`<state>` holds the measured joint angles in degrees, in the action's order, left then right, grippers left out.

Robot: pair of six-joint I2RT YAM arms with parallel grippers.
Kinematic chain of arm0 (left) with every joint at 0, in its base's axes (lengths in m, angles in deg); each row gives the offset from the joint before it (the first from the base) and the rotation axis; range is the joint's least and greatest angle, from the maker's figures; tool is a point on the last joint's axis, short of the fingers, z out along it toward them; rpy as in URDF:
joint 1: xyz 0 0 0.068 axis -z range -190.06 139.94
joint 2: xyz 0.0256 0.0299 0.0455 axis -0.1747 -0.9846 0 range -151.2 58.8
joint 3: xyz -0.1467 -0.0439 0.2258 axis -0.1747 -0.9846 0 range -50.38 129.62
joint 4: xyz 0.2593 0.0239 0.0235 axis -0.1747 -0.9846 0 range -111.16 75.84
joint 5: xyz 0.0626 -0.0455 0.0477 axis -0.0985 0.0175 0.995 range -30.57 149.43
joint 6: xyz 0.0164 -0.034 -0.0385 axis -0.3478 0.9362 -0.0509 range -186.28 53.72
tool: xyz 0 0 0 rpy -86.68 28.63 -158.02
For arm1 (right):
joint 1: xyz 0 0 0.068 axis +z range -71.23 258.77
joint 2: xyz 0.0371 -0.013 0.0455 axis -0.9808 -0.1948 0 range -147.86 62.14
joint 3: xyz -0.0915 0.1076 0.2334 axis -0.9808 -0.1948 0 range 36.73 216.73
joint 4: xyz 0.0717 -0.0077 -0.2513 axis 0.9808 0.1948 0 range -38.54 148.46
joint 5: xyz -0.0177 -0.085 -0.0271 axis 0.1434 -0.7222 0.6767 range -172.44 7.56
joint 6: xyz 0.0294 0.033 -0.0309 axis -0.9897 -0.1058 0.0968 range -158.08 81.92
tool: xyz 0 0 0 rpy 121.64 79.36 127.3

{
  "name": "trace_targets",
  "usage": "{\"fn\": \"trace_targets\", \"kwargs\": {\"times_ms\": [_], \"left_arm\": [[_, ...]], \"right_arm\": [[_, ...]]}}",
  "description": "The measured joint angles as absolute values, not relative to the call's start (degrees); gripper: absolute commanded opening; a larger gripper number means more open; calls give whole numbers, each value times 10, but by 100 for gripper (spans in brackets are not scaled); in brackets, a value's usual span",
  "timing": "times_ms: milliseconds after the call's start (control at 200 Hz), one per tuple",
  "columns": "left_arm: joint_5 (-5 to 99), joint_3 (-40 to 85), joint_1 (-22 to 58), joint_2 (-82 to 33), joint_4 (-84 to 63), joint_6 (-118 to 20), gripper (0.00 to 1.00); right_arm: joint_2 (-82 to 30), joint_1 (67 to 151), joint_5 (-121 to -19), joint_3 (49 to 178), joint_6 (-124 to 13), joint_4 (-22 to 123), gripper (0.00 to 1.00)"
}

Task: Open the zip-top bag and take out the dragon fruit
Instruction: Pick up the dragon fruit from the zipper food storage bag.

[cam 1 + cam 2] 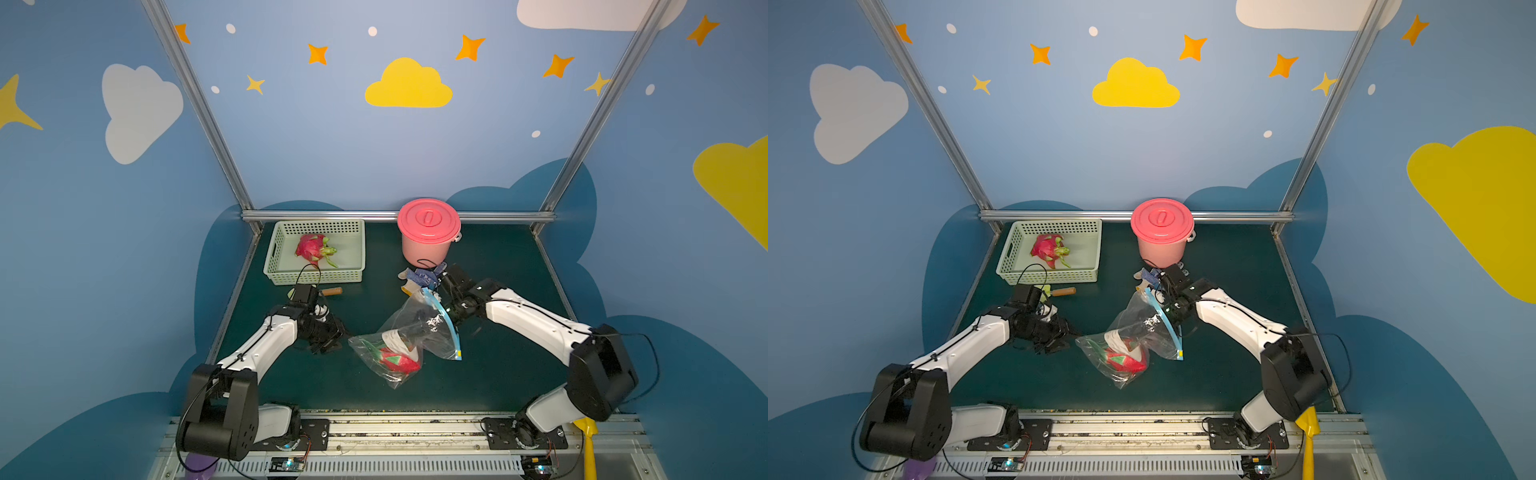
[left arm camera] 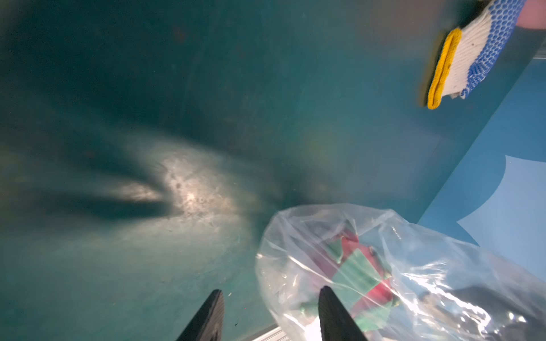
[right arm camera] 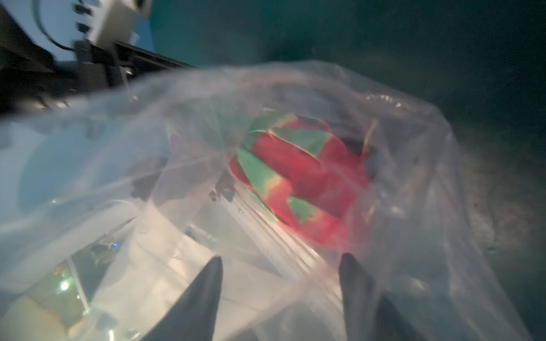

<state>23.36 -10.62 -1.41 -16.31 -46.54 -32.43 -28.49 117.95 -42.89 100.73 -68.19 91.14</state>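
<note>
The clear zip-top bag [image 1: 432,328] [image 1: 1142,328] lies crumpled mid-table, its blue zip strip [image 1: 444,322] turned toward the right arm and the yellow slider [image 1: 458,354] at the near end. A red-and-green dragon fruit [image 1: 397,360] [image 1: 1125,361] [image 2: 360,274] [image 3: 304,177] sits in the bag's bottom. My right gripper [image 1: 452,318] [image 3: 282,256] is at the bag's mouth, jaws apart and veiled by plastic film. My left gripper [image 1: 332,345] [image 2: 271,289] is open beside the bag's closed end, with one finger overlapping the bag's edge.
At the back left is a green basket [image 1: 320,276] with a second dragon fruit [image 1: 313,247] in it. A lidded pink bucket [image 1: 428,232] stands at the back centre, and a blue-and-white glove [image 1: 419,280] [image 2: 466,53] lies before it. A brown-handled tool [image 1: 332,291] lies near the basket.
</note>
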Motion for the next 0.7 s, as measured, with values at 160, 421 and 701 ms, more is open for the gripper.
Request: {"fn": "trace_targets", "kwargs": {"times_ms": [160,421,701], "left_arm": [[232,-117,11,-176,-437,-301,52],[265,-118,20,-118,-453,-293,61],[290,-126,20,-67,-489,-267,63]], "right_arm": [[-337,1190,-453,1041,-698,924,60],[-344,1222,-462,1109,-701,910,64],[-350,1225,-432,1161,-648,902,15]]}}
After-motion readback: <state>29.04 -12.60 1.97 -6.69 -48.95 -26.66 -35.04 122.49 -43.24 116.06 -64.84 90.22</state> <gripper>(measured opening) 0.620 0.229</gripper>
